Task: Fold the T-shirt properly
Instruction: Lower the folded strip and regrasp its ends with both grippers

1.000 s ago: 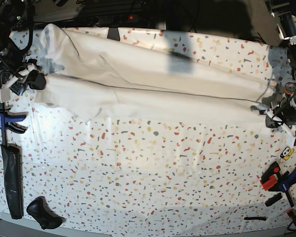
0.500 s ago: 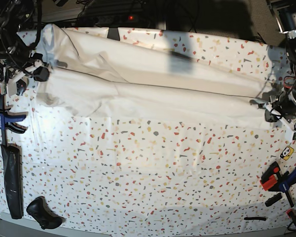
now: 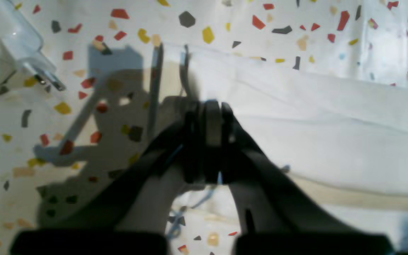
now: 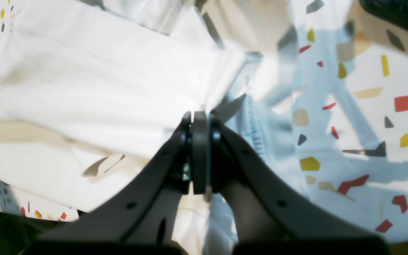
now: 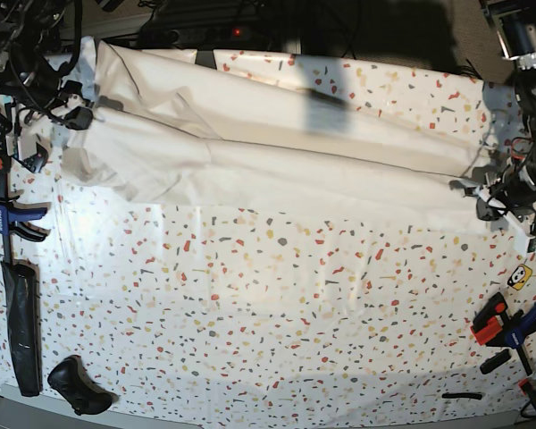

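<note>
The white T-shirt (image 5: 277,152) lies stretched in a long folded band across the far half of the speckled table (image 5: 277,313). At its right end my left gripper (image 5: 478,189) is shut on the hem. In the left wrist view, the left gripper (image 3: 205,106) has its tips pressed together at the edge of the T-shirt (image 3: 313,124). My right gripper (image 5: 79,116) holds the left end near the far left corner. Seen from the right wrist, the right gripper (image 4: 198,118) is shut on a fold of the T-shirt (image 4: 101,81), with a stitched hem beside it.
A blue clamp (image 5: 13,219) and a black bar (image 5: 22,326) sit on the left edge, with a black object (image 5: 76,386) at the near left corner. Orange and blue clamps (image 5: 509,326) stand near the right edge. A white plug (image 3: 9,49) lies by the left gripper.
My right gripper has moved toward the far left corner, drawing the shirt's left end and near fold farther back. The left gripper has barely shifted.
</note>
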